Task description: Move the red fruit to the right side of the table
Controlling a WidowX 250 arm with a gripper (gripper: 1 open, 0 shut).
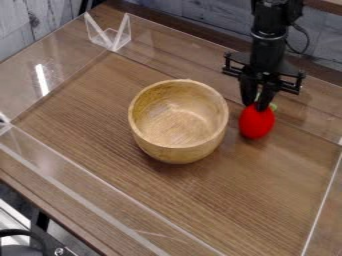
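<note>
single high camera, looking steeply down, whole wooden bowl (179,120) in frame

red fruit (257,122) | matte, green leafy top | beneath black hand (258,92) | on brown table (100,150), beside bowl (179,121)
</note>
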